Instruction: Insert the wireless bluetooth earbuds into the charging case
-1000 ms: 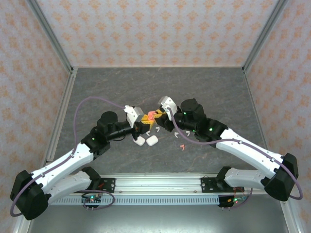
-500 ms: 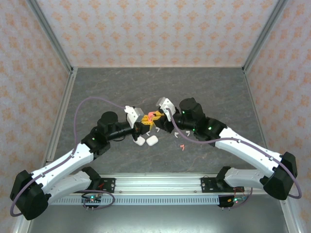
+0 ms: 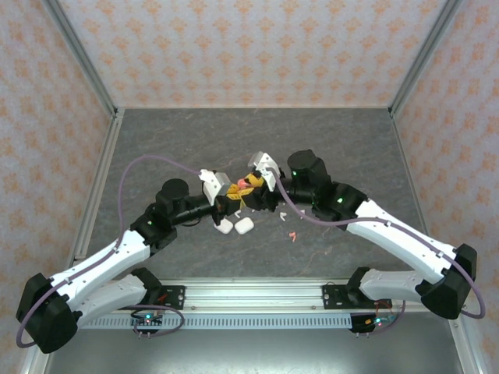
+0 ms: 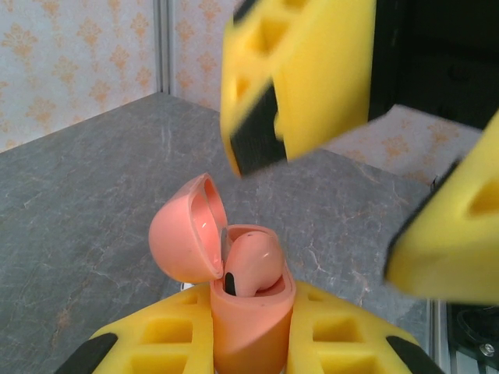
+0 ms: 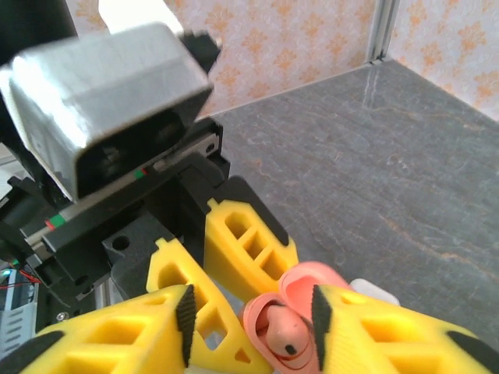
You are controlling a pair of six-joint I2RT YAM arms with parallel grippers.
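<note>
A coral charging case (image 4: pixel 249 319) stands upright, its lid (image 4: pixel 183 238) swung open to the left, and my left gripper (image 4: pixel 251 343) is shut on its body. One coral earbud (image 4: pixel 253 263) sits in the case's mouth, its head still standing out. My right gripper (image 5: pixel 249 327) hovers right over the case (image 5: pixel 261 323) with its jaws open; the earbud (image 5: pixel 284 335) lies between the pads, and the left pad is clear of it. From above, both grippers meet at the case (image 3: pixel 243 185) in mid-table.
Two white cases (image 3: pixel 225 227) (image 3: pixel 244 225) lie just in front of the left gripper. Loose white earbuds (image 3: pixel 284 214) (image 3: pixel 302 210) and a coral one (image 3: pixel 291 235) are scattered on the grey tabletop under the right arm. Patterned walls enclose the table.
My right gripper's jaws have spread apart, letting go of the coral earbud in the case, and its wrist has shifted slightly left. The left gripper has kept still.
</note>
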